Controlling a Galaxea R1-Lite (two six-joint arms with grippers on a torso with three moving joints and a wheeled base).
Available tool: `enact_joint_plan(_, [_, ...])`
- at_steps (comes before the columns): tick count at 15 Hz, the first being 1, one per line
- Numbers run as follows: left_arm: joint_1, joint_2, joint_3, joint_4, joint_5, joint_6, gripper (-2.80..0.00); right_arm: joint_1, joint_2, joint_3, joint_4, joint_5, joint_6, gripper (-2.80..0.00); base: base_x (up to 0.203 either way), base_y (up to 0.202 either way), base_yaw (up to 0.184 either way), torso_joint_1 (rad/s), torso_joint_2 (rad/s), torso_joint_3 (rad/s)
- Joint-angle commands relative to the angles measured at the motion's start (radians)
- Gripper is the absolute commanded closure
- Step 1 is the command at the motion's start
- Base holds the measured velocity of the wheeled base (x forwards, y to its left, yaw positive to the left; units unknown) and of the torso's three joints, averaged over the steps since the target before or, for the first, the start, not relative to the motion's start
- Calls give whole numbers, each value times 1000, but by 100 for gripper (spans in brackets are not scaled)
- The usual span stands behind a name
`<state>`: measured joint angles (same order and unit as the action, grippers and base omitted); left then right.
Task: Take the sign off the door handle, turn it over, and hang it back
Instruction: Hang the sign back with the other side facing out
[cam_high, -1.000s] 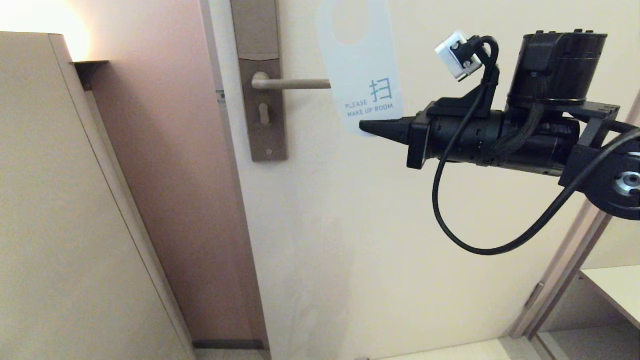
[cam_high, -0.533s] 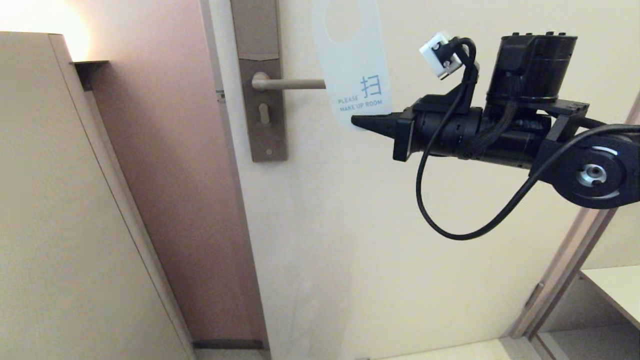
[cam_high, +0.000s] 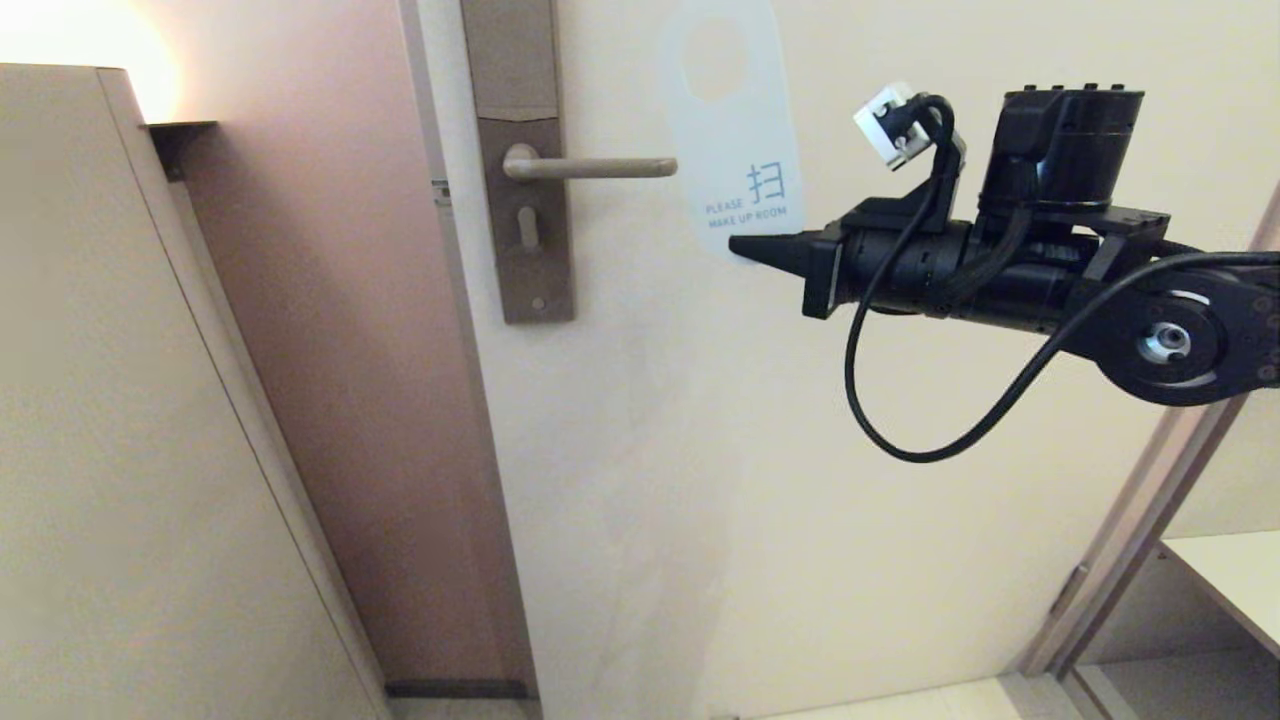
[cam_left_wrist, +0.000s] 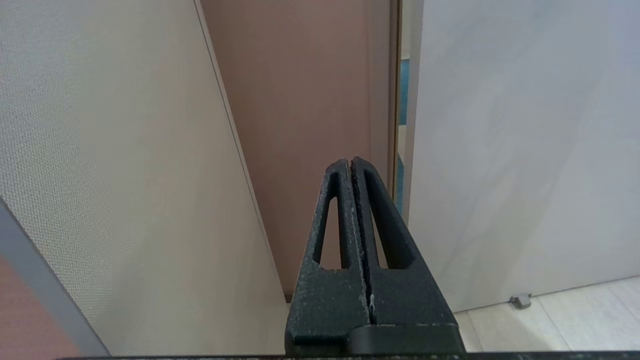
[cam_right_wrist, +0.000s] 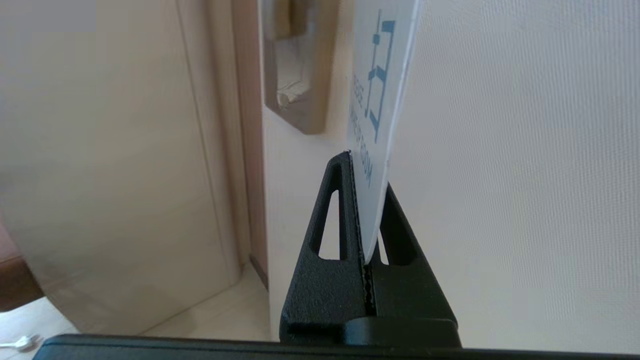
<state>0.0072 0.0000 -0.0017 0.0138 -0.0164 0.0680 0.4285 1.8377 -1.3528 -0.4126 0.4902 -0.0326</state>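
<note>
Sign (cam_high: 735, 150): pinched by its lower edge in my right hand (cam_high: 742, 247) — white face out, just beside the door handle (cam_high: 590, 167)
Left hand (cam_left_wrist: 351, 165): clenched — holding nothing

The cream door (cam_high: 760, 480) carries a brown backplate (cam_high: 522, 160) with its horizontal door handle (cam_high: 590, 167).

the sign (cam_high: 735, 150) shows its white side with teal lettering. the handle (cam_high: 590, 167) is beige-bronze on a brown plate (cam_high: 522, 160). the door (cam_high: 760, 480) is cream, the right gripper (cam_high: 745, 247) black.
</note>
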Motion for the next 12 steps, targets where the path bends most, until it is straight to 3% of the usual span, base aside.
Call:
enact_joint_plan(1, [0,2,0,-1,1,-4,0,-4,12,2,-3,3,-1,0,0,0,0,0,0,0])
enact_joint_plan(12, [0,2,0,-5,1,-5,0,-60,80,1,-54,2,2,0,0,0,0,0,0,0])
